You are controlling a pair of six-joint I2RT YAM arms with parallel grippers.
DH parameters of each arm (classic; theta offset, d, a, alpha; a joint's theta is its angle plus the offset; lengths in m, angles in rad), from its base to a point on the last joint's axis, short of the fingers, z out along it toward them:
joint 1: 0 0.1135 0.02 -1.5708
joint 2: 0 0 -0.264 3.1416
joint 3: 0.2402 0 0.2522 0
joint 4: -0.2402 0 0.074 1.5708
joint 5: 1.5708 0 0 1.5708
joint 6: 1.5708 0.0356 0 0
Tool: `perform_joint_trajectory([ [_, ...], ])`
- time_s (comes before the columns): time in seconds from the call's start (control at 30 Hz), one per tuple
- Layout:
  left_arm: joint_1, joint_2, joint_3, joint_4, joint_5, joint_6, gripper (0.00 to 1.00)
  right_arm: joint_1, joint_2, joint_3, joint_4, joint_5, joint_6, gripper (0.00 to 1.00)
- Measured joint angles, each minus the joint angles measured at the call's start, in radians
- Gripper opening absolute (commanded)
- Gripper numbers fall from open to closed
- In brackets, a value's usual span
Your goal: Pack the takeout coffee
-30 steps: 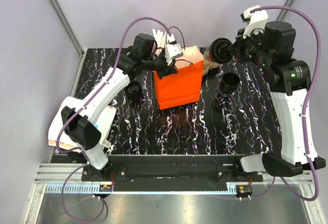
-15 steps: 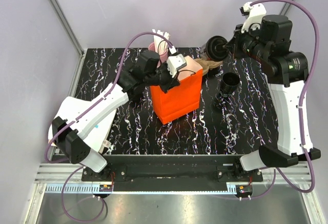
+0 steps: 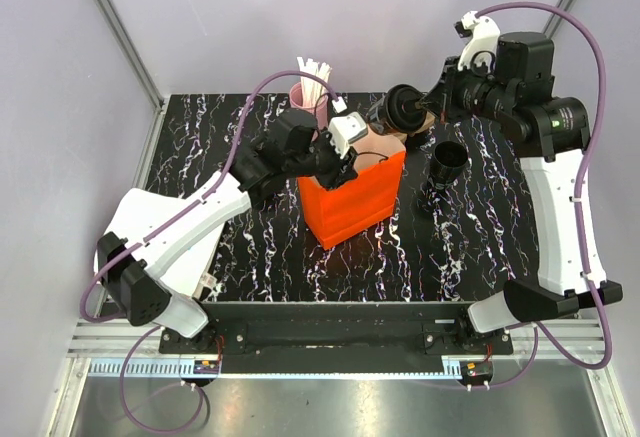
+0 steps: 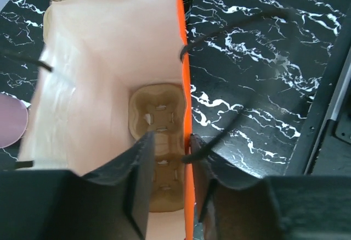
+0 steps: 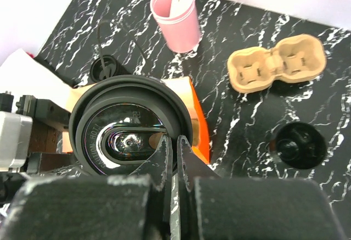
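The takeout coffee (image 3: pixel 403 110), a small black cup with a glossy black lid (image 5: pixel 129 135), hangs tilted over the back right corner of the orange paper bag (image 3: pixel 360 202). My right gripper (image 5: pixel 175 144) is shut on the lid's rim and shows in the top view (image 3: pixel 424 113) just right of the cup. My left gripper (image 4: pixel 171 141) straddles the bag's orange wall (image 4: pixel 185 86) at the front rim, open, one finger (image 4: pixel 140 168) inside and clear of the wall. A cardboard cup carrier (image 4: pixel 159 113) lies on the bag's floor.
A pink cup (image 3: pixel 308 92) with white sticks stands behind the bag. A second cardboard carrier (image 5: pixel 277 64) lies on the table behind the bag, with a taller black cup stack (image 3: pixel 445 169) to the bag's right. A squat black ringed piece (image 5: pixel 107 67) sits left of the bag.
My right arm carried the coffee leftward to the bag's mouth. The left gripper, shut on the bag's rim before, has opened. The bag swung and now leans.
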Motion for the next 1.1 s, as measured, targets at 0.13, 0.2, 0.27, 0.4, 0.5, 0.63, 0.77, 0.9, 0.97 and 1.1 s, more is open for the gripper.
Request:
perform_joint_trajectory([
  [0.13,-0.005,-0.016,0.0,-0.002,0.004,0.003,0.58,0.0,0.0,-0.014,-0.002,-0.023,0.005,0.0],
  [0.2,-0.005,-0.024,0.002,-0.011,0.011,0.007,0.63,0.0,0.0,-0.022,-0.002,-0.027,0.008,0.0],
  [0.27,-0.005,-0.028,0.011,-0.03,0.017,0.015,0.7,0.0,0.0,-0.028,-0.003,-0.034,0.008,0.0],
  [0.4,-0.005,-0.04,0.047,-0.066,0.025,0.036,0.78,0.0,0.0,-0.032,-0.003,-0.048,0.01,0.0],
  [0.5,-0.005,-0.063,0.077,-0.093,0.026,0.055,0.86,0.0,0.0,-0.032,-0.003,-0.051,0.011,0.0],
  [0.63,-0.005,-0.105,0.125,-0.125,0.024,0.083,0.92,0.0,0.0,-0.032,-0.003,-0.052,0.011,0.0],
  [0.77,-0.004,-0.142,0.167,-0.14,0.016,0.105,0.93,0.0,0.0,-0.032,-0.003,-0.052,0.011,0.0],
  [0.9,-0.004,-0.172,0.174,-0.148,0.008,0.114,0.99,0.0,0.0,-0.032,-0.003,-0.052,0.011,0.0],
  [0.97,-0.001,-0.178,0.174,-0.15,-0.007,0.121,0.99,0.003,0.0,-0.032,-0.003,-0.051,0.011,0.0],
  [1.1,0.021,-0.184,0.172,-0.151,-0.04,0.128,0.99,0.026,0.003,-0.032,-0.008,-0.029,0.006,0.0],
])
